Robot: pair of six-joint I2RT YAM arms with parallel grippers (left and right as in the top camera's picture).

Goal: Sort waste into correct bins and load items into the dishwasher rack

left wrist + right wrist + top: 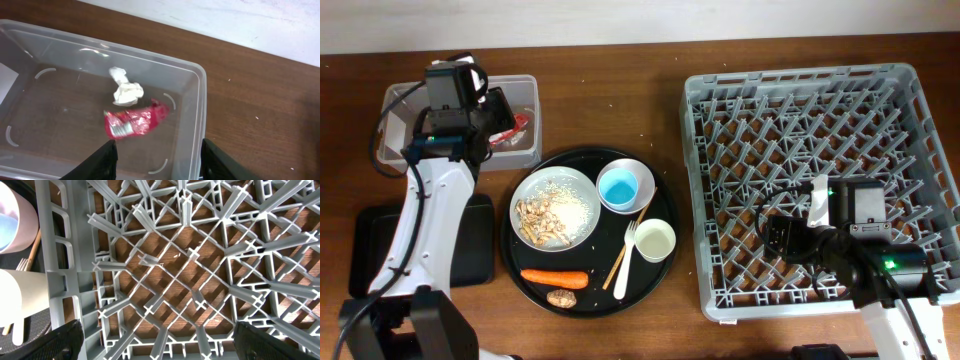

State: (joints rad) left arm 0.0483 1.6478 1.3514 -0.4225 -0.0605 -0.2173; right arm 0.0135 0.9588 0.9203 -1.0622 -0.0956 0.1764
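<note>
The rack (800,110) takes up the right side of the table, and the right gripper (160,341) hangs over its near-left part with its fingers spread wide and nothing between them. The round black tray (655,285) sits just left of the rack, between the two arms. The clear tub (520,86) lies at the far left. The left gripper (159,152) hovers over it, fingers apart and empty, and the wrapper (134,122) is still dropping into the tub, where the tissue (125,90) already lies. What is left on the round tray splits by reach. The plate (580,180) with its scraps (542,218) lies on the tray's left half. The carrot (554,278) is at the tray's near edge with its long axis running left to right. Both lie nearer the robot and to the right of the left gripper, so that arm is probably better placed for them. The bowl (645,174) and the small white cup (654,240) lie closest to the rack, within easier reach of the right arm. A grip across the carrot would likely need the fingers turned crosswise to its length.
</note>
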